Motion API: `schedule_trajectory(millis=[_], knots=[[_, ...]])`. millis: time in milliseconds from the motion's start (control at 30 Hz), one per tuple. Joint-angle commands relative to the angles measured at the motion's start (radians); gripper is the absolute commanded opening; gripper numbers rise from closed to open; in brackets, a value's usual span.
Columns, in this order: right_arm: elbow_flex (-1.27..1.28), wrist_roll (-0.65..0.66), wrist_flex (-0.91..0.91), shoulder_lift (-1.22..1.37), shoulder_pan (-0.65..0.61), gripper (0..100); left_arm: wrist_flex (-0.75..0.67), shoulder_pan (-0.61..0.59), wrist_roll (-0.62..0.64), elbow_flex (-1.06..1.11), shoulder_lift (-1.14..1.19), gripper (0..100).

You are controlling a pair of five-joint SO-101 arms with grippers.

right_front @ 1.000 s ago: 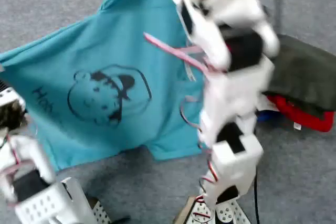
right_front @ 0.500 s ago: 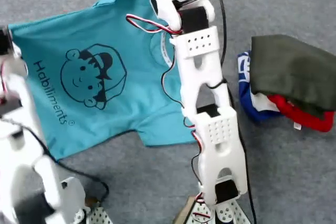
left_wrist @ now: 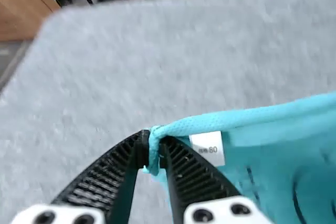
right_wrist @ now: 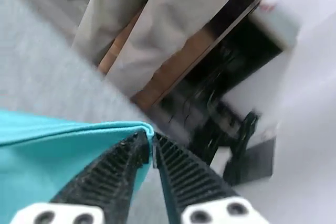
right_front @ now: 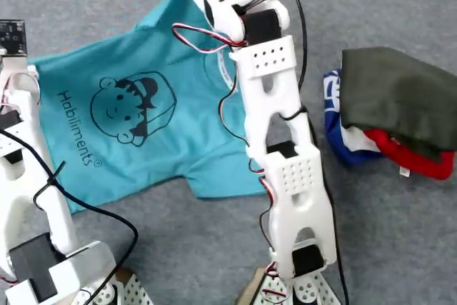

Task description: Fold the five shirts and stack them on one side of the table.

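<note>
Step in hand, as I judge it: laying the teal shirt out for folding. It lies print-up on the left and middle part of the table, reaching to the far edge, with one sleeve pointing toward my bases.

- Left gripper: closed down to a sliver, pinching a bunched corner of the shirt's edge just beside a small white tag.
- Right gripper: nearly closed, nipping a taut teal edge at the far side of the table. The cloth there is lifted off the surface.

The pile of folded shirts sits well apart, to the right. An olive shirt is on top, with red and blue showing beneath. I cannot count the layers.

Next move, my guess: lower both held edges so the shirt lies flat and unwrinkled, then carry one side over the other. Both arms need to travel evenly, or the cloth skews.

Surface: grey felt-like table, which probably drags on fabric. Room: a wooden cabinet off the table's far corner and dark shelving with cables behind.
</note>
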Motion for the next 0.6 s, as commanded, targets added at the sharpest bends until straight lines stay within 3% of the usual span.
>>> schedule_trajectory(millis=[0, 300, 567], knots=[[-0.127, 0.029, 0.172, -0.021, 0.015, 0.2, 0.123, -0.006, -0.035, -0.060, -0.005, 2], [-0.286, 0.253, 0.623, -0.038, 0.016, 0.2, 0.351, -0.005, -0.080, -0.029, -0.077, 2], [-0.274, 0.259, 0.621, -0.102, 0.050, 0.2, 0.368, 0.006, -0.157, 0.278, -0.418, 2]])
